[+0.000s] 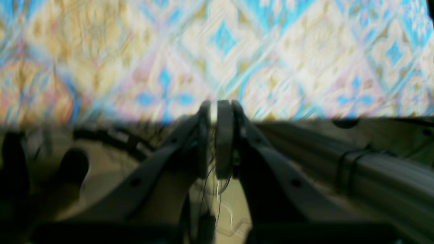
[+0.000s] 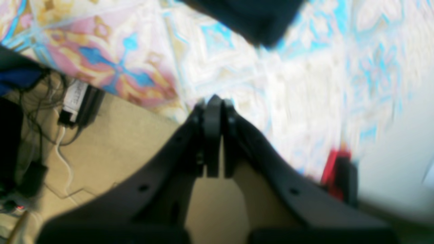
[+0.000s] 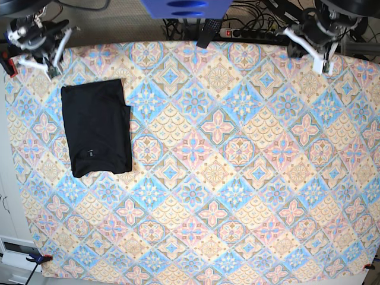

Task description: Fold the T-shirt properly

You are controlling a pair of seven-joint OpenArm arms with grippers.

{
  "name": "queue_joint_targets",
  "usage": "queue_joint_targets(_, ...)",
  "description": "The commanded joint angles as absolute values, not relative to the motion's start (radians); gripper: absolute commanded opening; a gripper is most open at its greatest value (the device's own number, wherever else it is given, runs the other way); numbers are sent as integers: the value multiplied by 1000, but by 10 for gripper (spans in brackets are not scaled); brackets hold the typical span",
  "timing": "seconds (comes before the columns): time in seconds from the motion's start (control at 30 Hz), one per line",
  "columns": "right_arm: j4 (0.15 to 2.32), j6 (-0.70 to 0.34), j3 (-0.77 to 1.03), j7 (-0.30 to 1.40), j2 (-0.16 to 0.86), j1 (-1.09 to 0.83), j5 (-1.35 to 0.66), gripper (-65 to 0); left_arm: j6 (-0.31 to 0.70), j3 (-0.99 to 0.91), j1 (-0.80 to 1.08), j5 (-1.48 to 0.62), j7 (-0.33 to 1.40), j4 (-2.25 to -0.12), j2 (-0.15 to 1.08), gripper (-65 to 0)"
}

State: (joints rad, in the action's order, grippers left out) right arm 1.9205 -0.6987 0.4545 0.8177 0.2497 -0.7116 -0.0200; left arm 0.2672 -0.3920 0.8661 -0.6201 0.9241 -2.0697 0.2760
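The black T-shirt (image 3: 97, 127) lies folded into a neat rectangle on the left part of the patterned table, and no gripper touches it. One corner of it shows at the top of the right wrist view (image 2: 251, 17). My right gripper (image 2: 213, 103) is shut and empty. It hangs over the table's far left edge (image 3: 38, 56), just behind the shirt. My left gripper (image 1: 217, 108) is shut and empty at the far right corner (image 3: 314, 53), far from the shirt. Both wrist views are blurred.
A patterned cloth (image 3: 225, 178) covers the whole table. Cables and a power strip (image 3: 255, 34) lie on the floor behind the far edge. A blue stand (image 3: 184, 7) is at the top centre. A red clamp (image 2: 334, 169) sits at the table edge.
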Motion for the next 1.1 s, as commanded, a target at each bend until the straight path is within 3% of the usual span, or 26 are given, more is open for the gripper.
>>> queue_joint_targets(0.0,1934,-698,486,805,245,-740,-28,-650,269,-400,903,-622,915,-2084,282,-630)
queue_joint_targets(0.27,1874,-698,529,799,176,-895,-28,-650,269,-383,1015,-610,914,-2058,268,-633)
queue_joint_targets(0.5,1650,-698,526,794,157,-897,-28,-650,268,-231,1044,-472,892,-1982,249,-634)
queue_joint_targets(0.73,1379,-698,522,719,157,-845,-22,-650,266,-101,969,-314,687,-1684,237,-634)
queue_joint_targets(1.07,972,-698,521,532,202,-654,-21,-650,265,-27,788,-298,524,-1273,226,-634)
